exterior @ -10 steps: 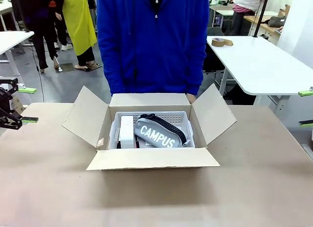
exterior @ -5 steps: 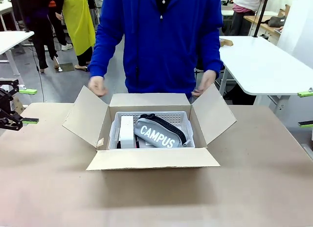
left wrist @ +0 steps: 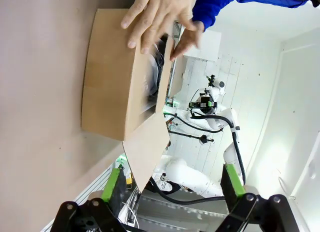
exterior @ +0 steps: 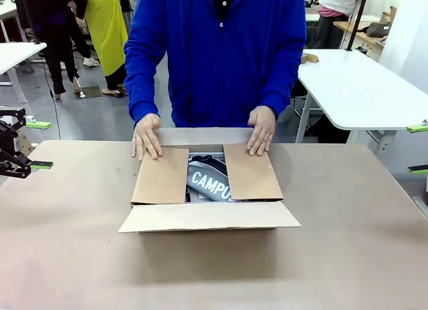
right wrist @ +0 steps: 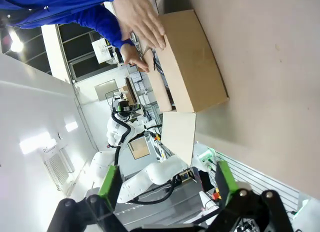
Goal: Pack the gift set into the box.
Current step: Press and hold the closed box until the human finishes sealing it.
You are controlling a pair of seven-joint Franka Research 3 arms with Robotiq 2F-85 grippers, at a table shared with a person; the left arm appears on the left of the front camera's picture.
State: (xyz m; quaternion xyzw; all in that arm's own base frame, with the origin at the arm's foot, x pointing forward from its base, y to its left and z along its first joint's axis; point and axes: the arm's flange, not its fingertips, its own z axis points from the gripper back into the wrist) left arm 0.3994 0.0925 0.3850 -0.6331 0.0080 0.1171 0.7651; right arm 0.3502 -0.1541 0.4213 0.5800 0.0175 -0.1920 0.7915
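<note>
The brown cardboard box (exterior: 207, 190) stands mid-table with its two side flaps folded inward. A person's hands (exterior: 146, 136) press on those flaps. Through the gap between them I see the grey "CAMPUS" pouch (exterior: 208, 180) of the gift set; the basket and the small white box are hidden under the flaps. The near flap (exterior: 208, 216) still lies open toward me. My left gripper (exterior: 39, 144) hangs open at the table's left edge and my right gripper (exterior: 419, 148) open at the right edge, both far from the box. The wrist views show the box (left wrist: 110, 77) (right wrist: 192, 62) at a distance.
The person in a blue jacket (exterior: 217, 56) stands at the far side of the table. White tables (exterior: 361, 89) stand behind, one with a tape roll (exterior: 309, 57). Bare brown tabletop (exterior: 214, 276) lies around the box.
The person's hands came down and folded the box's two side flaps inward over the basket. Neither gripper has moved.
</note>
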